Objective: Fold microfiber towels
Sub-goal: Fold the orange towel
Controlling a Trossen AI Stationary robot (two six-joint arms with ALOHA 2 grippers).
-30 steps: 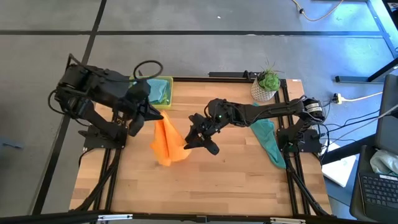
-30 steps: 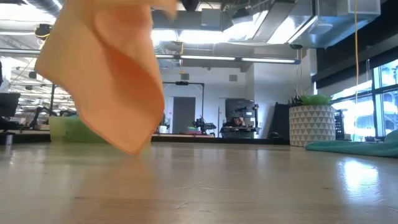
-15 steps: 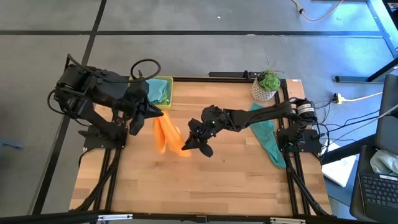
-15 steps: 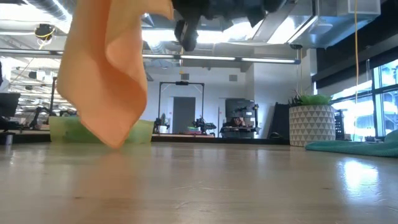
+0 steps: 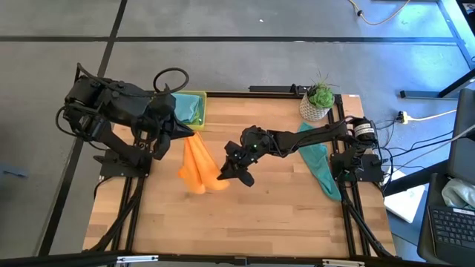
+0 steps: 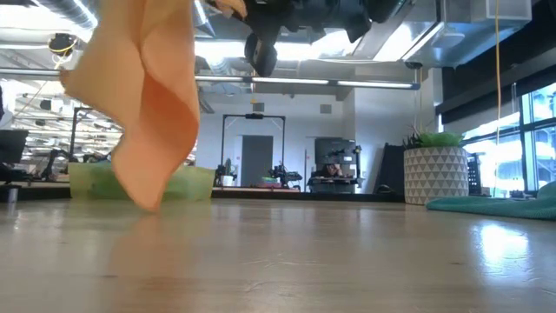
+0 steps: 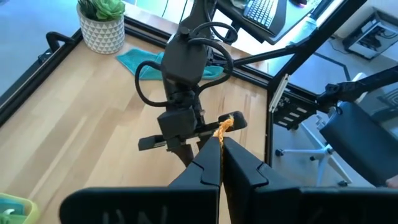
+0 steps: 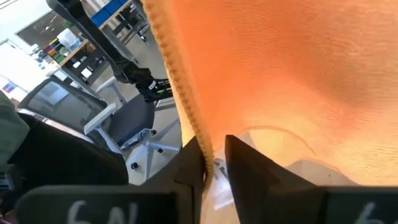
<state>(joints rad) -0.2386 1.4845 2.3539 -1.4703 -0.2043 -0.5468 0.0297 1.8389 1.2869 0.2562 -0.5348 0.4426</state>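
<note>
Wooden tabletop [image 5: 282, 215], orange towel [image 5: 199, 165] hanging from the left gripper, left gripper [image 5: 191, 134] jaws clenched on a corner, right gripper jaws slightly open at the towel's edge.

The soft square microfiber towel [image 5: 198, 165] hanging over the table's middle is plain orange. At three o'clock lies a plain teal cloth [image 5: 319, 167]. The rectangular plastic tray [image 5: 201, 99] at eleven o'clock is yellow-green, with light blue fabric [image 5: 188, 109] inside. The slatted wooden table [image 5: 245, 215] is pale tan; the pot [image 5: 315, 111] at one o'clock is white, diamond-patterned, with green leaves.
</note>
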